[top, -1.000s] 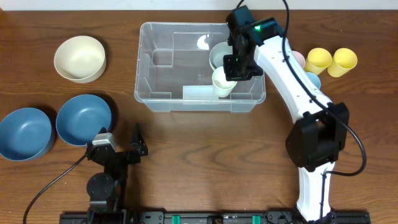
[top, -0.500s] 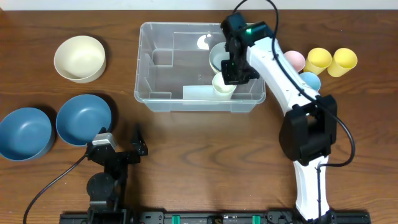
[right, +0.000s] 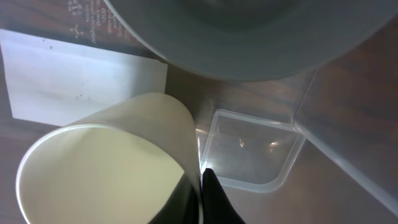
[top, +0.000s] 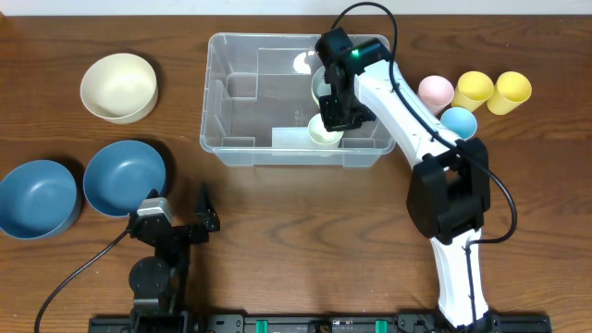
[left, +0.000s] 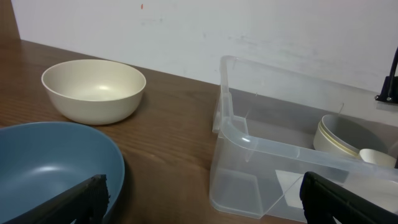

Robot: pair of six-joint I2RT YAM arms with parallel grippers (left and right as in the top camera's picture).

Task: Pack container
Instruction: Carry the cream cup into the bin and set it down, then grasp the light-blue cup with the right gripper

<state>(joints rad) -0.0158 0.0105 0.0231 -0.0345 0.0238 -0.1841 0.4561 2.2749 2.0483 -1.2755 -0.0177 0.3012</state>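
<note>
**Operator:** What is different now, compared with one second ago?

**Spotter:** Your right gripper (top: pixel 329 120) has brought the cream cup (top: pixel 324 132) lower inside the container (top: pixel 254 116) and closer to the container's near wall. Before, the cup hung higher, more toward the middle of the right end. Now it sits low by the near right corner, just beside the white label (top: pixel 294 136) on the container floor. The pale bowl (top: pixel 326 81) in the far right part of the container has not moved.

**Operator:** Am I still holding the cup?

**Spotter:** In the right wrist view one dark fingertip (right: pixel 206 190) lies against the cup wall at the rim, so I judge the pincer is still pinching the cup. I cannot see whether the cup already touches the floor.

**Operator:** And my left side?

**Spotter:** Your left gripper (top: pixel 180 220) stays parked in front of the container, fingers spread wide, holding nothing. It did not move.

**Operator:** What does this mean for the packing?

**Spotter:** I think this cup is nearly placed and you only have to release it. Much is left outside. To the right of the container are the pink cup (top: pixel 435 90), the blue cup (top: pixel 458 120) and two yellow cups (top: pixel 474 90). To its left are the cream bowl (top: pixel 118 86) and two blue bowls (top: pixel 125 176).
</note>
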